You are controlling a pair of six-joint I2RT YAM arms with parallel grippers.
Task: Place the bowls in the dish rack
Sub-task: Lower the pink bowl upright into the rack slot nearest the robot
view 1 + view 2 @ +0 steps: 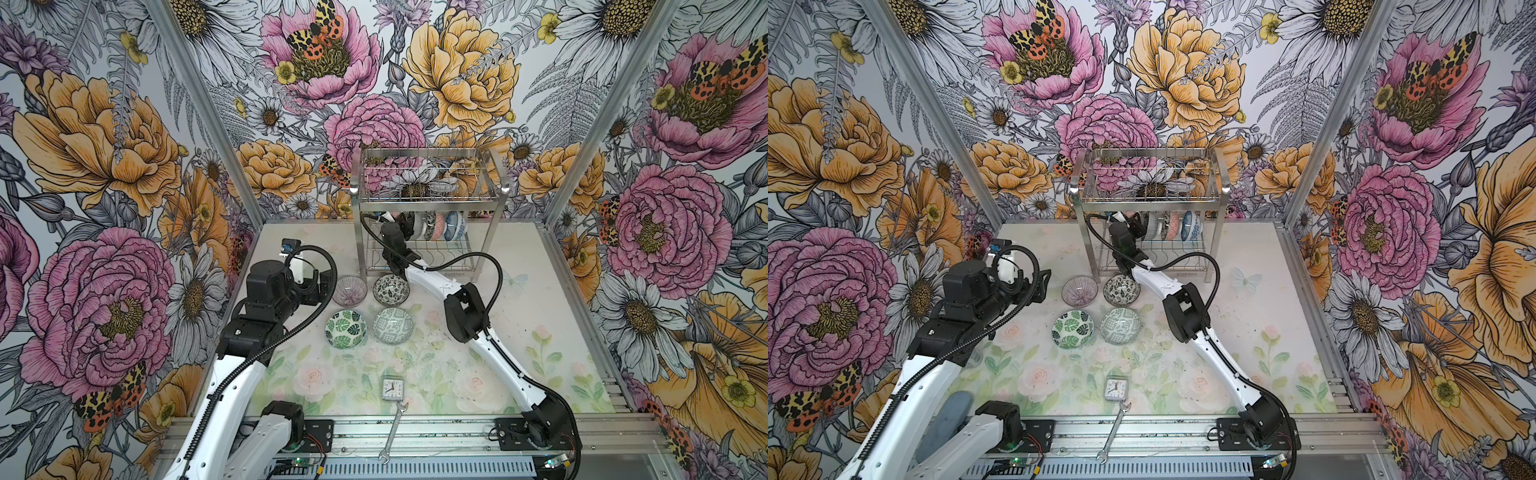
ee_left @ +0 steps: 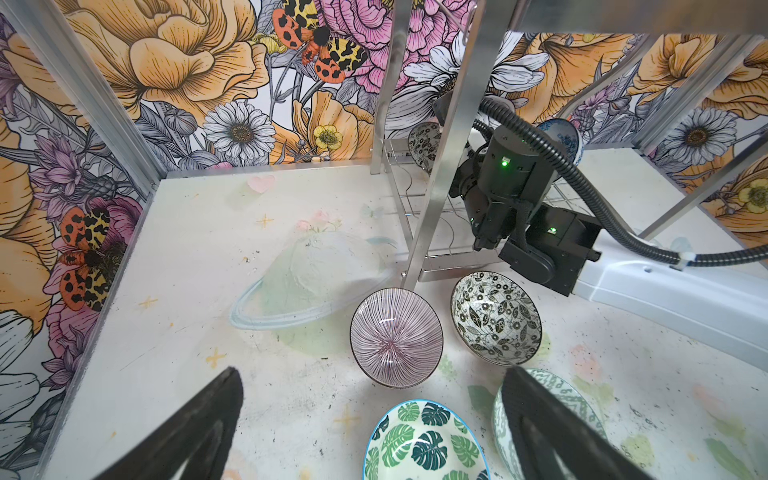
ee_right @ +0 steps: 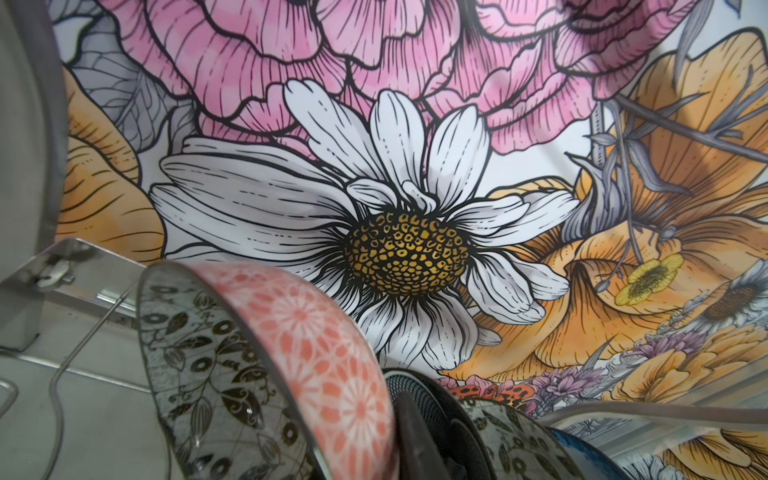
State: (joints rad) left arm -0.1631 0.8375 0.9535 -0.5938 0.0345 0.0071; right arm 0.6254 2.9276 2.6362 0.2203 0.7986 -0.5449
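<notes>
Four bowls [image 1: 345, 329] on pale floral tabletop [image 1: 519, 316] — flower-print walls [image 1: 104, 166] all round.

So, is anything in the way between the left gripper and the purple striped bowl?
Nothing visible: the left gripper stands open well short of the purple striped bowl, with no other bowl between them.

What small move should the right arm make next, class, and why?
Probably: draw the right gripper straight back out of the dish rack's lower tier, once its jaws are seen to be clear. It reaches in beside the row of bowls standing on edge there, while more, the black-white floral bowl nearest, sit unloaded on the table.
</notes>
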